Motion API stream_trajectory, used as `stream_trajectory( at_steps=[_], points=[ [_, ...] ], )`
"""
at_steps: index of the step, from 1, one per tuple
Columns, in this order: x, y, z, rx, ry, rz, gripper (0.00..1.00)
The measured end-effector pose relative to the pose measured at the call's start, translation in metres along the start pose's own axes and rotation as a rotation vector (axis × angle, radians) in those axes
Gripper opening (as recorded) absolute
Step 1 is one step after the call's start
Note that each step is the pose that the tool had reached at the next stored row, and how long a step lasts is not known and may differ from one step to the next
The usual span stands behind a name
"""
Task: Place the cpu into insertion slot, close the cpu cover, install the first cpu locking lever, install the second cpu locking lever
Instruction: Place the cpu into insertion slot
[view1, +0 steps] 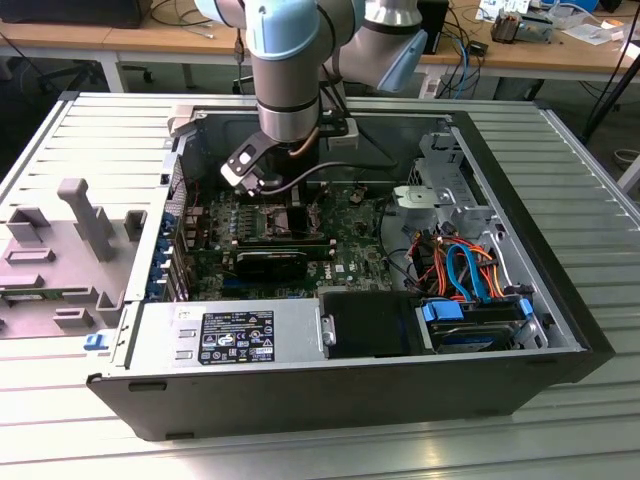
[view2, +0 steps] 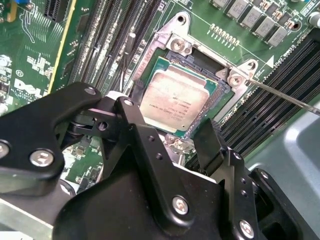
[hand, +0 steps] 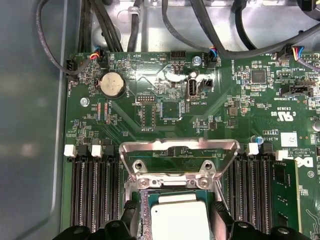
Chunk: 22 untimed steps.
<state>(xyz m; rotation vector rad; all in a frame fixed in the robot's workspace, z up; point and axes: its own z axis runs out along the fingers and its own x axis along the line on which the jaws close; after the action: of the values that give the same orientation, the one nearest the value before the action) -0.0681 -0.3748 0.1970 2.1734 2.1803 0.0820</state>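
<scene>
cpu lay flat inside the insertion slot | gripper above this slot, fingers spread at both sides of cpu | cpu cover stood open at slot's edge

ribbed grey metal tabletop, slats running across it, evenly lit, no hard shadows. grey plastic fixture with upright blocks lies on it at the exterior view's left. behind, a wooden desk on white legs, with a black box on top. second wooden desk at the back right, cluttered, blue cables hanging off its edge. grey floor between desks and tabletop.
</scene>
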Motion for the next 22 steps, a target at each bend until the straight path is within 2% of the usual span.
stream_trajectory(
  at_steps=[3, 7, 13, 14, 16, 22],
  points=[
    [-0.0002, -0.0004, -0.0001, 0.0001, 0.0000, -0.005, 0.68],
    [-0.0002, -0.0017, -0.0002, -0.0002, 0.0030, -0.040, 0.68],
    [-0.0002, -0.0018, -0.0002, -0.0002, 0.0031, -0.041, 0.68],
    [-0.0001, -0.0018, -0.0002, 0.0001, 0.0037, -0.041, 0.66],
    [-0.0002, -0.0018, -0.0002, -0.0002, 0.0030, -0.042, 0.57],
    [-0.0002, -0.0018, -0.0002, -0.0002, 0.0032, -0.042, 0.57]
  ],
)
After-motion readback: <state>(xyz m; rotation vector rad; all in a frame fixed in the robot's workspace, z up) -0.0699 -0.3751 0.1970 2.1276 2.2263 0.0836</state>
